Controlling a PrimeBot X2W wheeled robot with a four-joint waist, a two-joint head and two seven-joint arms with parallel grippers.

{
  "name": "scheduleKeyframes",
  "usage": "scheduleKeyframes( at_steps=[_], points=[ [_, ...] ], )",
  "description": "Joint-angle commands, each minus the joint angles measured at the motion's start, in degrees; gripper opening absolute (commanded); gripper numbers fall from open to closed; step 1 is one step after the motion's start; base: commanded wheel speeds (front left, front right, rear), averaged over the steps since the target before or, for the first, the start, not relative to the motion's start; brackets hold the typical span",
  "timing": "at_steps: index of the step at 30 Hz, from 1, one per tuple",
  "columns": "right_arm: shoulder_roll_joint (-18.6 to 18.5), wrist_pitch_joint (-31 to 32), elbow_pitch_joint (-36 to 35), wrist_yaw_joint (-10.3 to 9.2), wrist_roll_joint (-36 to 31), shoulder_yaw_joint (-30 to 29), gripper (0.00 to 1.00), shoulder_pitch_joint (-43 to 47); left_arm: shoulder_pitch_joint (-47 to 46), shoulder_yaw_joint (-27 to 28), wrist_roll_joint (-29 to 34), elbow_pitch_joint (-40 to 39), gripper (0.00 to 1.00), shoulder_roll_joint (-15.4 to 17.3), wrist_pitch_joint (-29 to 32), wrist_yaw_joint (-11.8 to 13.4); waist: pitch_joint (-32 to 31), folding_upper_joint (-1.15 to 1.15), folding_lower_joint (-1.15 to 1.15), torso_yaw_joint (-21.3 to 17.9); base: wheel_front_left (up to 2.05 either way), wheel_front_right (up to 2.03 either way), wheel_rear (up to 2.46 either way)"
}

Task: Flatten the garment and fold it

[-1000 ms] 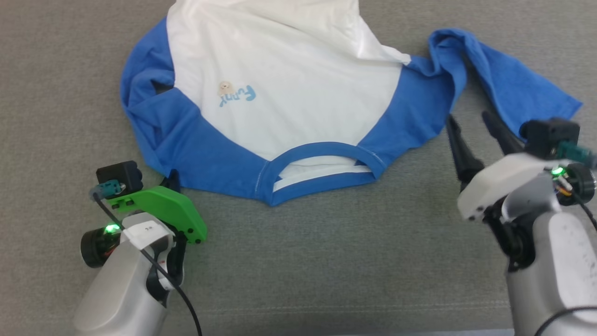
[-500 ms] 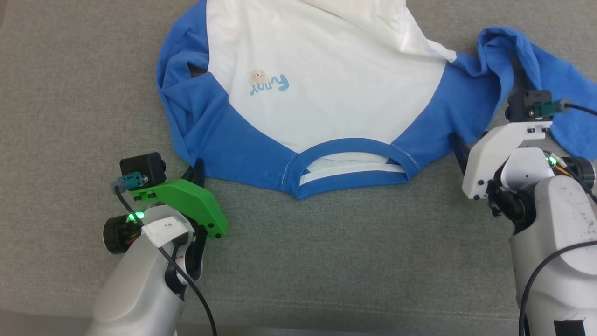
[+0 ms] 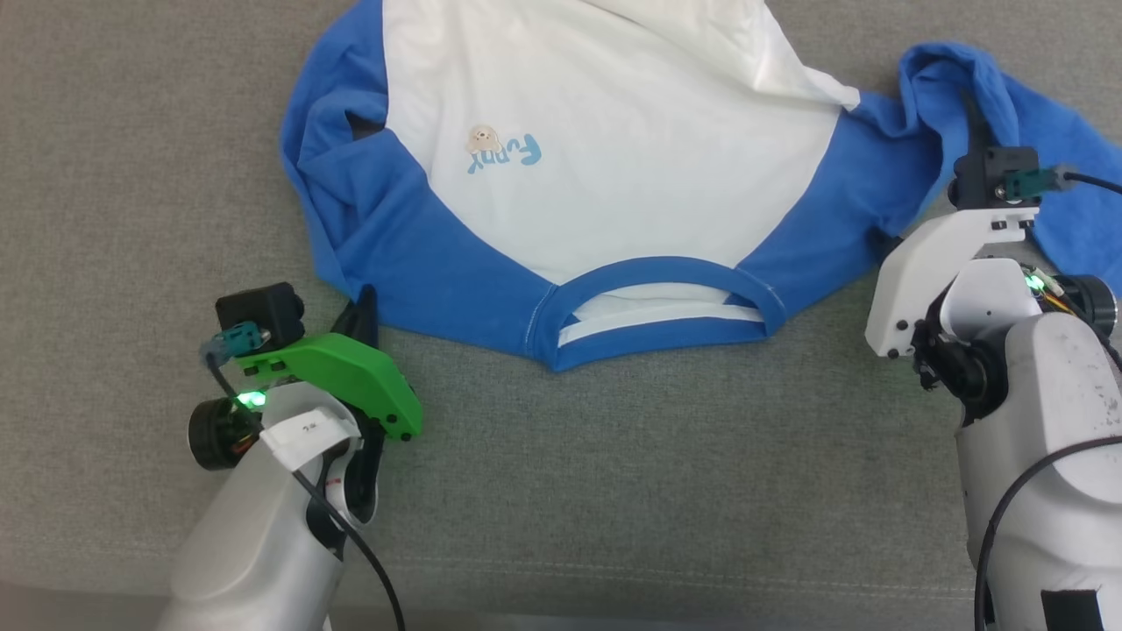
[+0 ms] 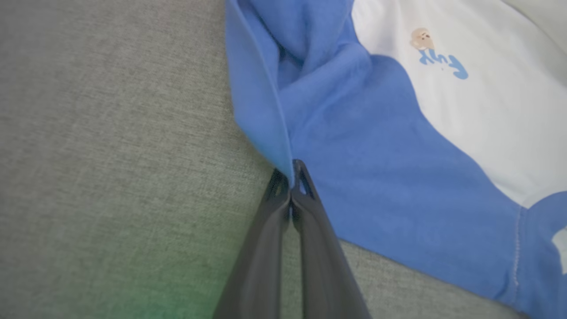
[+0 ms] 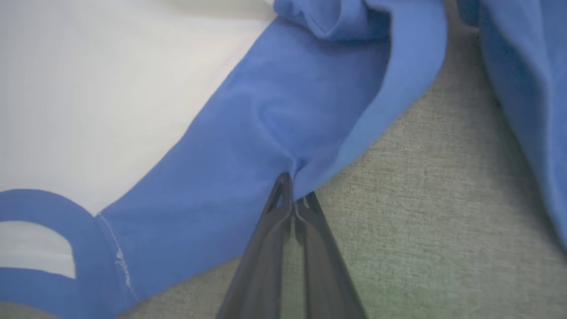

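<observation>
- Pinching the garment (image 3: 614, 131) at 2 spots, 1 per arm.
- left gripper (image 4: 292, 172): clamped tight, tips meeting on a fold of the blue shoulder edge, seen in left wrist view.
- right gripper (image 5: 292, 188): also clenched, tips biting the blue hem at the opposite shoulder; cloth puckers at the pinch.
- Garment lies on the grey fabric surface (image 3: 614, 491), collar band (image 3: 653, 272) toward the robot, white body running off the top edge of head view.
- Small print (image 3: 504, 151) on the chest, left of centre.
- left sleeve (image 3: 329, 184) bunched w/ folds by the shoulder.
- right sleeve (image 3: 1052, 166) crumpled, trailing to the right edge of head view.
- Bare grey surface on the near side of the collar and left of the garment.
</observation>
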Motion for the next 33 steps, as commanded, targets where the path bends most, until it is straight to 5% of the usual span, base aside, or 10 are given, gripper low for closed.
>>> scheduleKeyframes(
  at_steps=[1, 8, 13, 23, 33],
  points=[
    [0.25, -1.85, -0.19, -0.09, 1.64, 0.22, 0.0, 1.27, 0.23, 0.67, 0.06, 0.4, 0.0, 0.47, -1.31, -0.32, -0.96, 0.0, 0.0, -0.04, 0.0, 0.0, 0.0],
    [0.25, -7.23, -11.06, -0.09, 8.41, 0.07, 0.0, 7.83, 2.97, 5.12, -5.96, -7.88, 0.0, -0.29, -6.45, -5.53, -6.07, 0.0, 0.0, -0.71, 0.0, 0.0, 0.0],
    [0.25, -4.65, -24.75, -0.09, 7.87, -1.9, 0.0, 12.73, 4.58, 6.59, -9.14, -19.39, 0.0, 3.02, -3.41, -8.41, -10.15, 0.0, 0.0, -1.8, 0.0, 0.0, 0.0],
    [-5.75, 8.81, -41.97, -0.09, 6.34, -2.06, 0.0, 9.71, -2.05, 9.57, -18.67, -38.09, 0.0, 8.08, 11.91, -6.4, -13.7, 0.0, 0.0, -2.8, 0.0, 0.0, 0.0],
    [-12.27, 15.74, -35.62, -0.09, 7.2, 0.73, 0.0, -10.61, -20.97, 12.39, -22.49, -31.42, 0.0, 7.47, 18.99, -1.16, -7.51, 0.0, 0.0, -4.04, 0.0, 0.0, 0.0]
  ],
)
